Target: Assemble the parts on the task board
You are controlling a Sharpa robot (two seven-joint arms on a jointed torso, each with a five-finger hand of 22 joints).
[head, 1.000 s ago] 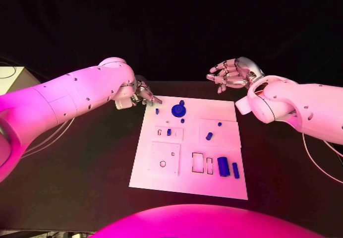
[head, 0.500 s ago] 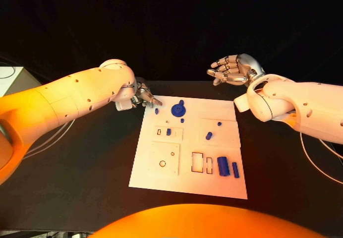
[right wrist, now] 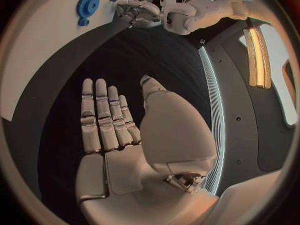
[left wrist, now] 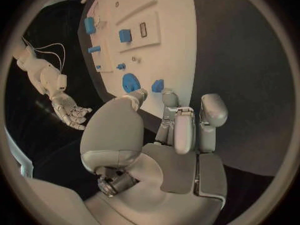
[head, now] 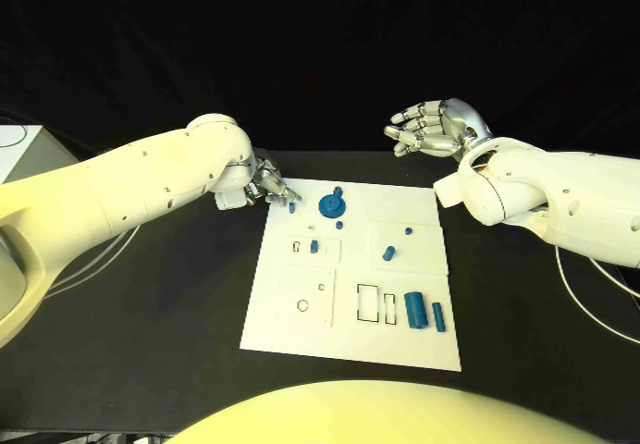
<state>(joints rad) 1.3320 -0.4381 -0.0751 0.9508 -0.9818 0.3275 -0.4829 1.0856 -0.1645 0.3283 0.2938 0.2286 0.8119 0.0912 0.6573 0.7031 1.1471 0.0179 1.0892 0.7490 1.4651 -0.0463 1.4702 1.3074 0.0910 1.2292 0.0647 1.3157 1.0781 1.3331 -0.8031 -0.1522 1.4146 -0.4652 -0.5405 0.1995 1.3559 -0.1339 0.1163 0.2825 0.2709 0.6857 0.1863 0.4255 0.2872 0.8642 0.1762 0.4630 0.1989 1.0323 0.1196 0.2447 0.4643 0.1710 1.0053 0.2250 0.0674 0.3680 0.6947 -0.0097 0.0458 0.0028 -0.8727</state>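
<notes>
On the black table (head: 160, 305) before me lies the task board (head: 350, 347), a white plate set lengthwise away from me, its far end between my two arms. Dark cloth or shadow closes the room behind the table, and a pale box (head: 17, 148) sits at the far left edge, with thin cables trailing beside each of my arms.

My left hand (head: 263, 185) sits low at the board's far left corner, fingers curled down toward the table and holding nothing; its fingertips (left wrist: 169, 96) are just beside a small blue peg (head: 292, 208) at the board's edge, and I cannot tell whether they touch it. My right hand (head: 432, 129) is raised well above the table beyond the board's far right corner, palm down, fingers loosely apart and empty.

A blue gear (head: 331, 205) sits at the board's far end. Near the middle are a short blue piece (head: 313, 246) in a small framed recess and another (head: 388, 252) to its right. At the near right lie a blue cylinder (head: 415, 310) and a thin blue bar (head: 436, 315), beside two rectangular slots (head: 375, 303).
</notes>
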